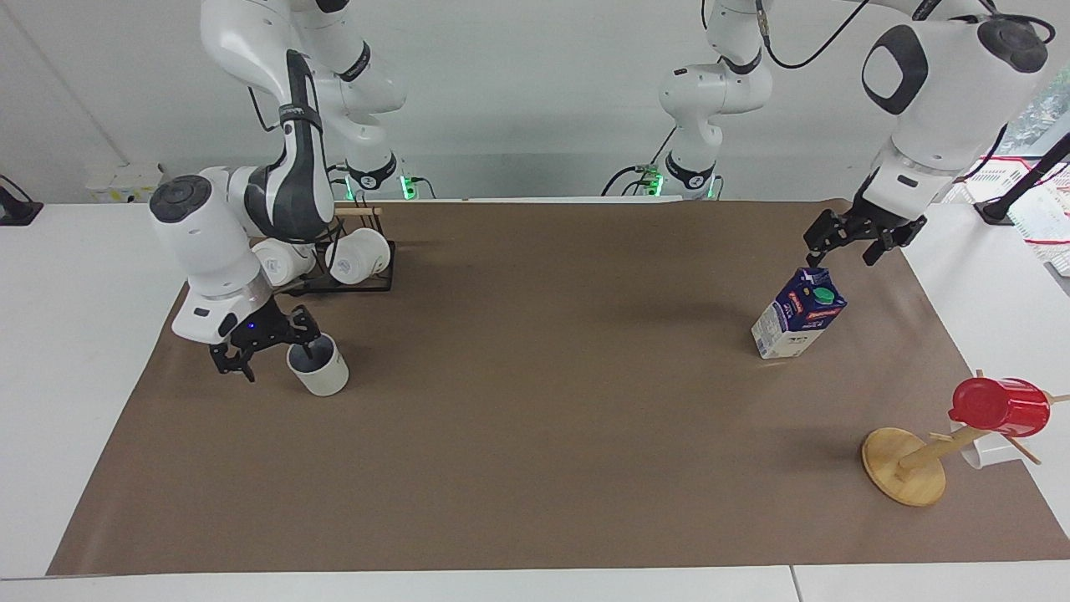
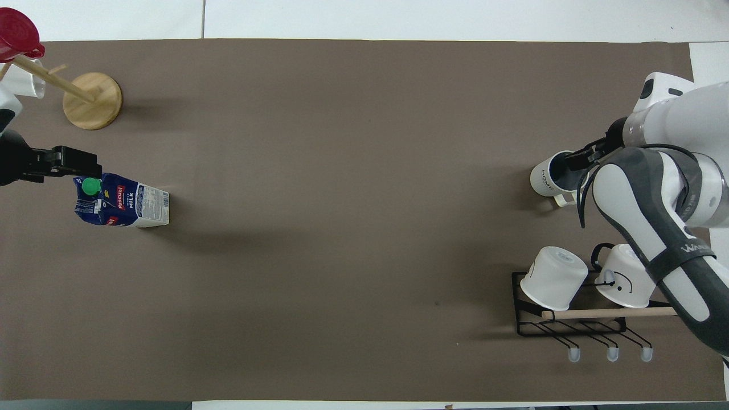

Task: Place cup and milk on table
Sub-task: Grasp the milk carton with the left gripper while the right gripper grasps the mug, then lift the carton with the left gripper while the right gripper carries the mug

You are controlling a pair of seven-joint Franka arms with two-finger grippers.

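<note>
The cup [image 1: 322,378] [image 2: 545,179], off-white with a grey-blue inside, stands upright on the brown sheet of the table [image 1: 535,435] toward the right arm's end. My right gripper [image 1: 266,355] is open and low at its rim. One of its fingers [image 2: 576,162] is over the cup's mouth and the other is outside the wall. The milk [image 1: 798,316] [image 2: 122,202], a blue and white carton with a green cap, stands toward the left arm's end. My left gripper [image 1: 846,249] [image 2: 68,166] hangs open just above the carton's top and holds nothing.
A black wire rack [image 1: 368,284] [image 2: 569,330] with two white mugs sits nearer to the robots than the cup. A wooden mug tree [image 1: 904,466] [image 2: 91,100] carrying a red cup [image 1: 999,406] [image 2: 17,39] stands farther from the robots than the milk.
</note>
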